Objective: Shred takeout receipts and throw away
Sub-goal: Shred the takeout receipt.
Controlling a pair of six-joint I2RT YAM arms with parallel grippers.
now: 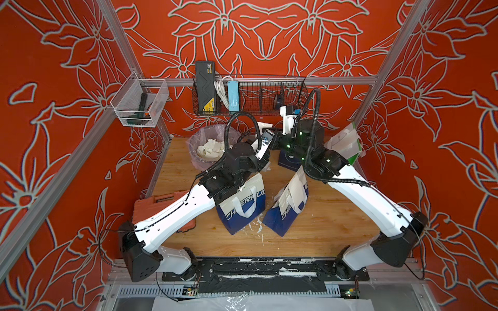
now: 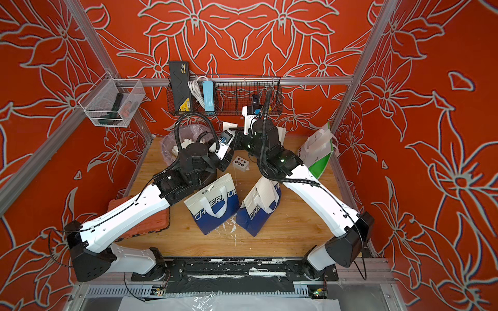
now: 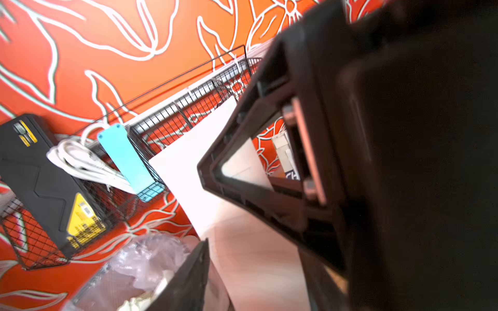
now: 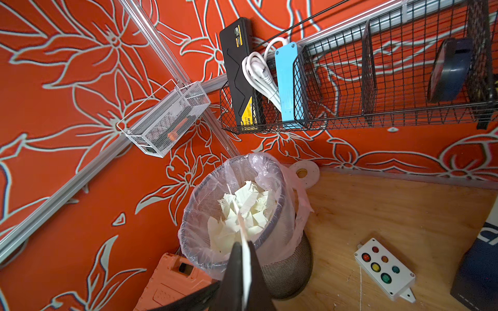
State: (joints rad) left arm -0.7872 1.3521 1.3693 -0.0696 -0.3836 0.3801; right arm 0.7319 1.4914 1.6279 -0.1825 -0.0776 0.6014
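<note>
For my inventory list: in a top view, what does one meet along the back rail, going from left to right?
White mesh basket → black case → white cable → blue power strip → dark round item.

Both top views: I look steeply down from high at the front over the table (image 1: 336, 215), near-identical. Wrist views sit close, facing the back wall (image 3: 94, 40), the right one past the right gripper (image 4: 244, 247); both catch the wire basket (image 3: 167, 121) and bin (image 4: 291, 269).

Black wire basket (image 1: 269, 107) on back rail w/ black-yellow case (image 1: 206, 86), white cable (image 1: 219, 88), blue pwr strip (image 1: 233, 95). White mesh basket (image 1: 134, 119) at L. On table (image 1: 323, 215): orange tool case (image 1: 156, 202), button box (image 2: 240, 163) (coloured buttons), three blue-white CHERRUL bags (image 1: 242, 207) (image 1: 285, 212), green-white bag (image 1: 347, 145).
</note>
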